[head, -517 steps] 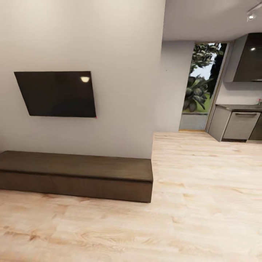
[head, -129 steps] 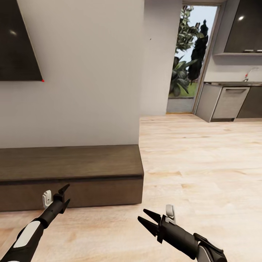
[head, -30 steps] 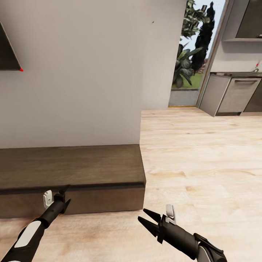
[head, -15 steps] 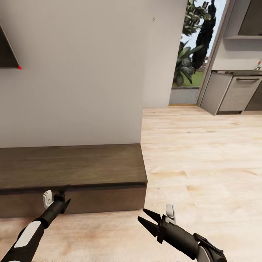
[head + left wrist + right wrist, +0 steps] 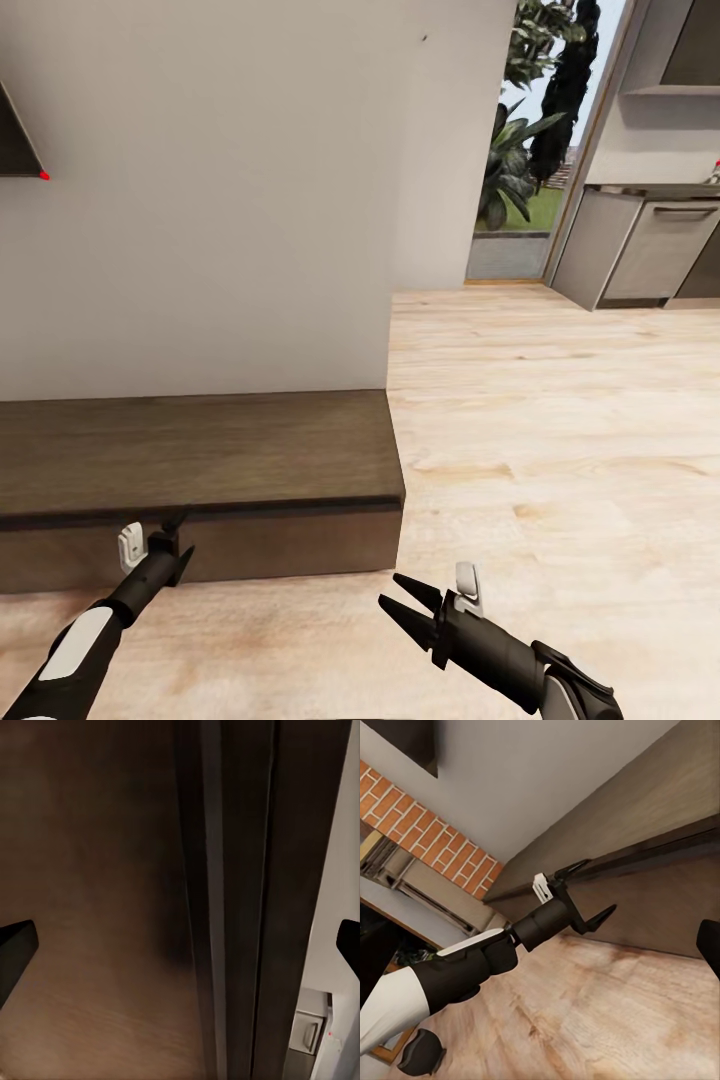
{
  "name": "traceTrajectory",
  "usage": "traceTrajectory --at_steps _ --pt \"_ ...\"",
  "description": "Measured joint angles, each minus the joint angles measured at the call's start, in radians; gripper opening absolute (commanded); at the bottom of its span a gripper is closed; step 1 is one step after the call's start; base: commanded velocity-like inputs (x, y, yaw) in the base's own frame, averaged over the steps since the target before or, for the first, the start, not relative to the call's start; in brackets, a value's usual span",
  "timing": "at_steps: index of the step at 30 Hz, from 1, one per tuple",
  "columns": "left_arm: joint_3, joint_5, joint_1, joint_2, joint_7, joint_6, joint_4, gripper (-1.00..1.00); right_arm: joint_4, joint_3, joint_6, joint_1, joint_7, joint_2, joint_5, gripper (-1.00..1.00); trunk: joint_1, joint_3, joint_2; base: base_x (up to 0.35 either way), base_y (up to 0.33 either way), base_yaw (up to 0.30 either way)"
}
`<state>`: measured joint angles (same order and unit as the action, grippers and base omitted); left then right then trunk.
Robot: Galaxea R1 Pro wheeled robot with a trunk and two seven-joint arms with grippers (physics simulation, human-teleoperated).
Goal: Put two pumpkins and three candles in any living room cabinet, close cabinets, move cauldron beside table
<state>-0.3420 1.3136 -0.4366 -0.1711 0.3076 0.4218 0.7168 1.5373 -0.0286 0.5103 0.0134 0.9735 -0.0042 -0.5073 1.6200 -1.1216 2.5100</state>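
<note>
Long low dark-brown wood cabinet (image 5: 200, 470): flat matte top, square edges, drawer fronts flush, against white wall. Left gripper (image 5: 180, 535) at its front face, fingers spread. Right gripper (image 5: 400, 602) spread over pale plank floor (image 5: 560, 450), open right of the cabinet's end.

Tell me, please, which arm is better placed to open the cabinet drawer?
Probably the left: its end effector hangs open at the cabinet front, while the right end effector is over bare floor.

Plain white wall (image 5: 220, 200), dark screen corner (image 5: 18, 150) mounted at its far left; pale wood-plank floor (image 5: 560, 420) right of the wall; beyond it, glass doorway (image 5: 520, 150) onto greenery, grey kitchen units (image 5: 650, 250) beside
</note>
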Motion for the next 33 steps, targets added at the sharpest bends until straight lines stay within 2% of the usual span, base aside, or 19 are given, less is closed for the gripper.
traceTrajectory --at_steps 33 --pt "0.009 0.0 0.0 0.005 -0.002 0.0 0.0 1.0 0.001 -0.008 0.0 0.0 0.0 0.0 0.0 1.0 0.0 0.0 0.0 0.035 -0.033 0.0"
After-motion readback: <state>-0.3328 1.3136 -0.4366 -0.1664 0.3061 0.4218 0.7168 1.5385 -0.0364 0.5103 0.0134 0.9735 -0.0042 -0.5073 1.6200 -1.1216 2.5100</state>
